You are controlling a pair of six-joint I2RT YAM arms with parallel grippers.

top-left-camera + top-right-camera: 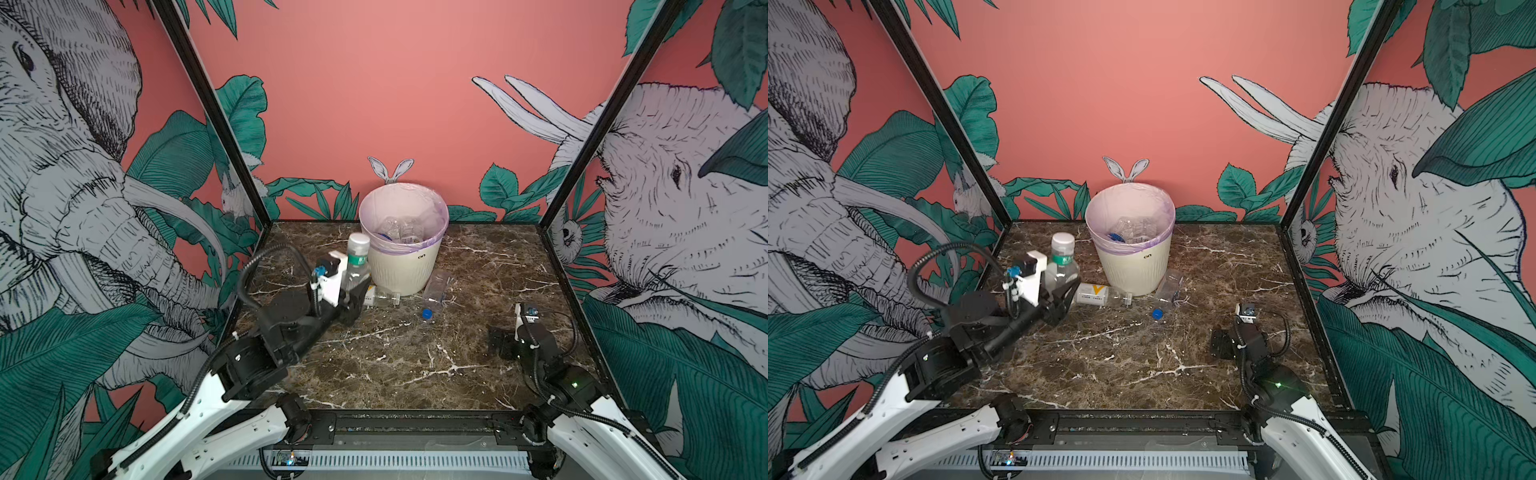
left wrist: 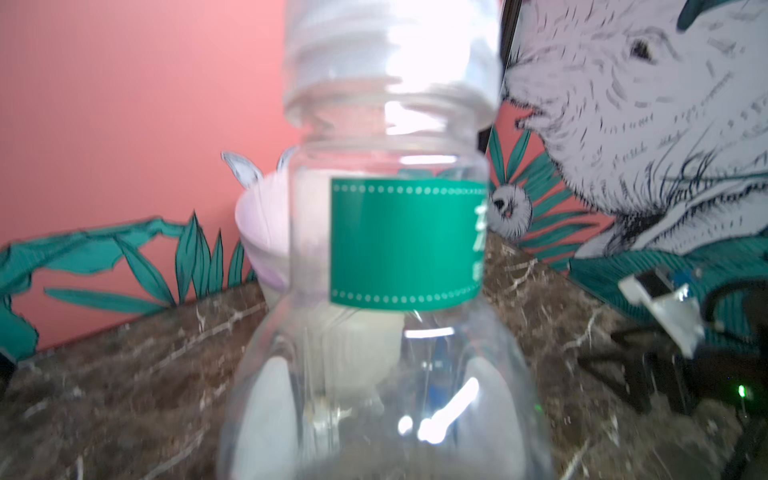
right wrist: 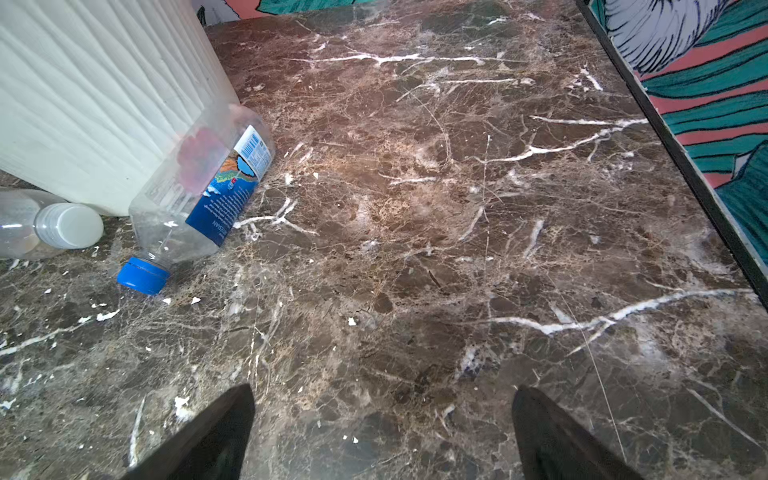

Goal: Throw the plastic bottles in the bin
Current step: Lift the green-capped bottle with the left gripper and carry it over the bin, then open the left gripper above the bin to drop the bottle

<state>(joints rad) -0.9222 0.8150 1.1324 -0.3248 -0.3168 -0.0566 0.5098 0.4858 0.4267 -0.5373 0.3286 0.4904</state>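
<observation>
My left gripper (image 1: 354, 300) is shut on the lower body of a clear plastic bottle (image 1: 358, 262) with a green label and a white cap, held upright just left of the bin (image 1: 402, 271). In the left wrist view this bottle (image 2: 390, 249) fills the middle and the bin (image 2: 266, 232) shows behind it. Several bottles (image 1: 398, 231) lie inside the bin. At its foot lie a yellow-labelled bottle (image 1: 1095, 295) and a blue-capped, blue-labelled bottle (image 3: 199, 195). My right gripper (image 3: 382, 399) is open and empty, low over the table at the right.
The bin stands at the back middle of the dark marble table (image 1: 395, 365), in front of the pink wall. Black frame posts (image 1: 557, 208) and printed side panels close in both sides. The white-capped neck (image 3: 68, 224) of the yellow-labelled bottle points at the blue-capped one.
</observation>
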